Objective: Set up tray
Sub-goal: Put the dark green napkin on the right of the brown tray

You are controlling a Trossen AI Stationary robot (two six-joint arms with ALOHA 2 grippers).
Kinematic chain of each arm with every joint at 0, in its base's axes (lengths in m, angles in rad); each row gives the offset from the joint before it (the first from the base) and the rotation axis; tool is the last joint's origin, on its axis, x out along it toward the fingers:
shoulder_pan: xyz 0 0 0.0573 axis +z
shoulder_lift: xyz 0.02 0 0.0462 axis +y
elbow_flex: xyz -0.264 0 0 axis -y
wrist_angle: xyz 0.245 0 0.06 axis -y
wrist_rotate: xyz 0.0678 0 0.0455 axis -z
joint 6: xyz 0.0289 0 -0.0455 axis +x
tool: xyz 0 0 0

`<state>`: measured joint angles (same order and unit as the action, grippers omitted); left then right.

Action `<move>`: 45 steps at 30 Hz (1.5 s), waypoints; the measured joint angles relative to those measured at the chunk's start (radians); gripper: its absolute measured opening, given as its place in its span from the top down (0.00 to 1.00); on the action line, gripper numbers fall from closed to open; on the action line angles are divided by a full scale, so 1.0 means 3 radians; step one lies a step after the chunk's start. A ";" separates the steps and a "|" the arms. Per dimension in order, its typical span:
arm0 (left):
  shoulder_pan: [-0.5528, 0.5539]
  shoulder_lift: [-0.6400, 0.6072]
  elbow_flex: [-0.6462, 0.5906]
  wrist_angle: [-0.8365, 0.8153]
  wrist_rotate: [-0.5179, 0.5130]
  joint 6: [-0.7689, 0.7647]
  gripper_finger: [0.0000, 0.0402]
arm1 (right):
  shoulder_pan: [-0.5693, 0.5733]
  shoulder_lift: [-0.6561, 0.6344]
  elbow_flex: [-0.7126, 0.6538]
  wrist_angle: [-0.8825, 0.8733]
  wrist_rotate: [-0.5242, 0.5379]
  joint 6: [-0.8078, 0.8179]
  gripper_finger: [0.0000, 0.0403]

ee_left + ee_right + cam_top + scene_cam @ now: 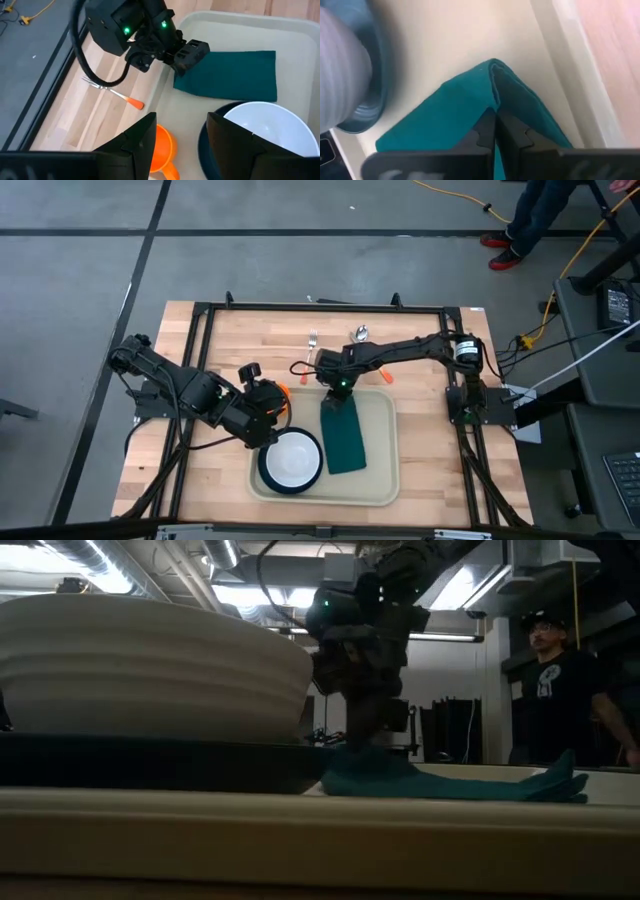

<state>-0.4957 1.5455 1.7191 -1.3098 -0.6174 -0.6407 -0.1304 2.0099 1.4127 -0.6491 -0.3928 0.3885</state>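
Right gripper (496,131): fingers pressing nearly together, only a sliver between them, tips sitting on the far edge of the green napkin (342,435). Cloth looks pinched between them. Right arm is reaching in from the right side of the desk (200,340), stretched leftward and angling down over the tray's far rim.

Left gripper (181,142): fingers standing apart, holding nothing, hovering just left of the tray's far-left corner, beside the bowl. Left arm is coming in from the left edge, folded low across the desk.

Tray (380,480) is lying at the near-centre of the desk, long side running left-right. Napkin is lying flat inside it, centre, running far to near. White bowl (292,459) is sitting on a dark plate (266,473) in the tray's left half, just beside the napkin.

An orange cup (162,147) is under the left gripper. Fork (107,91) with orange handle tip is lying on the desk beyond the tray's far rim; spoon (361,333) is further right, near the far edge.

Person (560,690) is standing in the room behind.
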 joint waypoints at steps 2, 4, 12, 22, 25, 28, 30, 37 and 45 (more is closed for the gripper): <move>0.0000 0.0000 0.0000 0.0001 0.0000 -0.0001 0.58 | 0.0000 -0.0002 0.0062 -0.0024 0.0000 -0.0015 0.94; 0.0000 0.0000 0.0000 0.0001 0.0000 -0.0004 0.58 | 0.0000 -0.0002 0.0120 -0.0067 0.0012 -0.0022 0.91; 0.0000 0.0000 0.0000 0.0001 -0.0006 -0.0030 0.58 | 0.0004 -0.0003 0.0257 -0.0400 0.0335 -0.0255 0.72; 0.0000 0.0000 0.0000 0.0002 -0.0088 -0.0029 0.58 | 0.0119 -0.0002 0.0223 -0.0243 0.0276 -0.0376 0.65; 0.0000 0.0000 0.0000 0.0003 -0.0088 -0.0030 0.58 | 0.0140 0.0019 0.0219 -0.0212 0.0286 -0.0437 0.69; 0.0000 0.0000 0.0000 0.0004 -0.0088 -0.0034 0.58 | 0.0143 0.0019 0.0111 -0.0046 0.0287 -0.0432 0.76; 0.0000 0.0000 0.0000 0.0010 -0.0087 -0.0035 0.58 | 0.0144 0.0020 0.0040 -0.0038 0.0287 -0.0414 0.82; 0.0000 0.0000 0.0000 0.0017 -0.0088 -0.0037 0.58 | 0.0144 0.0022 -0.0097 0.0065 0.0286 -0.0427 0.98; 0.0000 0.0000 0.0000 0.0017 -0.0086 -0.0035 0.58 | 0.0190 0.0022 -0.0096 -0.0064 0.0245 -0.0361 0.98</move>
<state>-0.4957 1.5455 1.7191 -1.3048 -0.6434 -0.6514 -0.0732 2.0167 1.3838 -0.6682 -0.3192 0.2801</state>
